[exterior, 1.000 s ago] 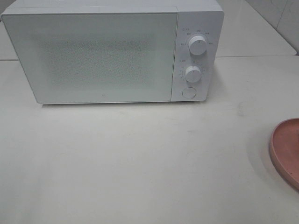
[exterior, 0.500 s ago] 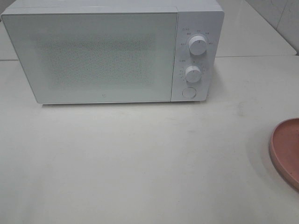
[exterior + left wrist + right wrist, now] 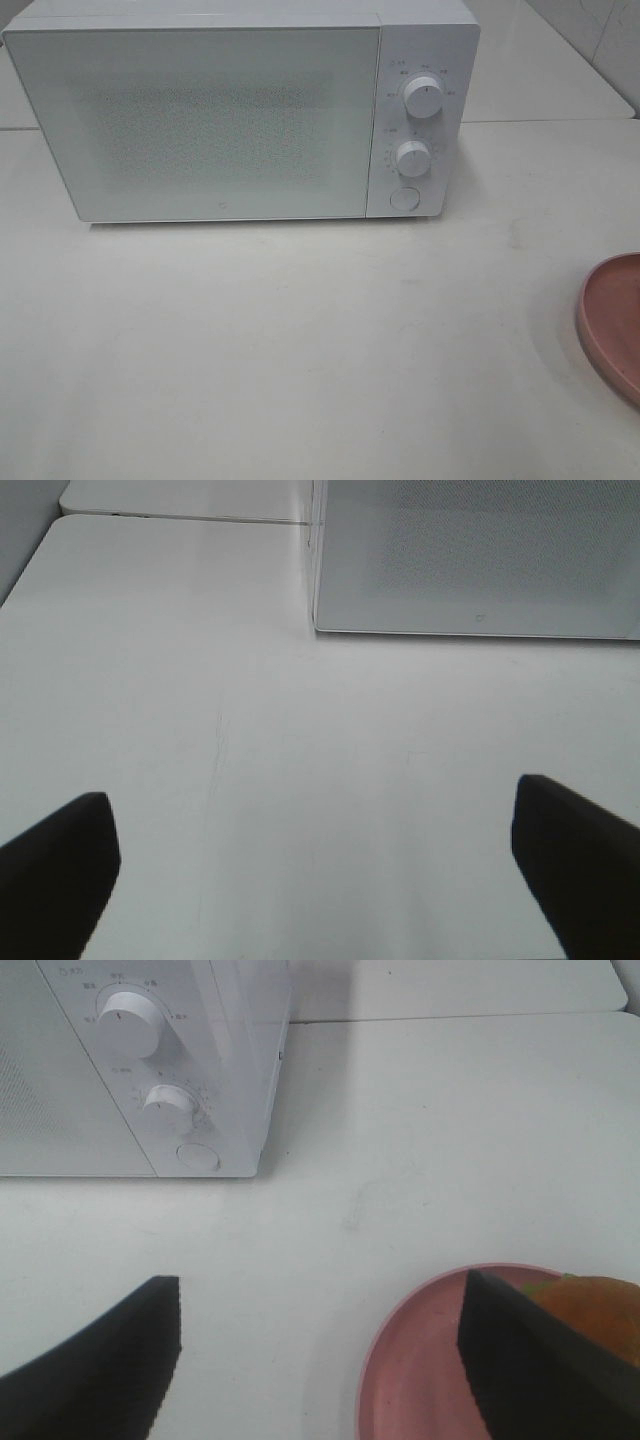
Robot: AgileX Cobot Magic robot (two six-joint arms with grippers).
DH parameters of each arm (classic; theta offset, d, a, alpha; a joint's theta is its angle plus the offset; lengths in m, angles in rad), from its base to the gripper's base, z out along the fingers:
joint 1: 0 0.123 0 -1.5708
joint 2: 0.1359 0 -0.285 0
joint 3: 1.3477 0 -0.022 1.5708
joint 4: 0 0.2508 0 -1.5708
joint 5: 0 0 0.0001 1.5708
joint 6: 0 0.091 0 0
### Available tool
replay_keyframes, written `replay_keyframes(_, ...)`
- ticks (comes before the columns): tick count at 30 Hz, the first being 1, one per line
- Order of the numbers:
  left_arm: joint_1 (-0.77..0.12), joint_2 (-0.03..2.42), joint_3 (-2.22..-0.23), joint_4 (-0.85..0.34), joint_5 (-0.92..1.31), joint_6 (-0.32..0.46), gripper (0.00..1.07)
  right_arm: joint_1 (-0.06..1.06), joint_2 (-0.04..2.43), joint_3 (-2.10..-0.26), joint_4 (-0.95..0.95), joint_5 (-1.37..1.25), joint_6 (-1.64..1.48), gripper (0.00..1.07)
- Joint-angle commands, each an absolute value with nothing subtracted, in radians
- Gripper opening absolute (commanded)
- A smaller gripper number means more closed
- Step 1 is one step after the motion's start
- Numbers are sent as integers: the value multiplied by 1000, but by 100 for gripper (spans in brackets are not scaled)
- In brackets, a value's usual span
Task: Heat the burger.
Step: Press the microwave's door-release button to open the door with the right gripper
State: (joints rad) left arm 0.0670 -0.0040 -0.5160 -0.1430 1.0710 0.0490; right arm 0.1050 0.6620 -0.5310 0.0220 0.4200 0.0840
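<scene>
**Burger on plate, microwave shut**

The burger (image 3: 592, 1308) sits on the pink plate (image 3: 410, 1385) at the right of the white table (image 3: 300, 340). A finger of the right gripper (image 3: 320, 1290) hides most of it, so its axis cannot be told. That gripper and the left gripper (image 3: 312, 795) are spread, empty. The microwave (image 3: 200, 120) shows 2 knobs (image 3: 424, 97).

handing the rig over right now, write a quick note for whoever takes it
Left gripper: open, empty, over the bare table, facing the microwave.
Right gripper: open, empty, next to the pink plate.
Burger: on the plate, to the right of the microwave.
Done: nothing visible; the microwave is shut.
Left: open it, put the burger in, close it, start it.
</scene>
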Motion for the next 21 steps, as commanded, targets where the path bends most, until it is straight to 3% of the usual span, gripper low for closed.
replay_keyframes(1, 63, -24, -516, -144, 1071, 48, 100, 109, 697, -540, 16, 358, 90, 75)
replay_keyframes(21, 63, -24, -516, -144, 1071, 48, 100, 109, 1035, -540, 18, 9, 112, 75)
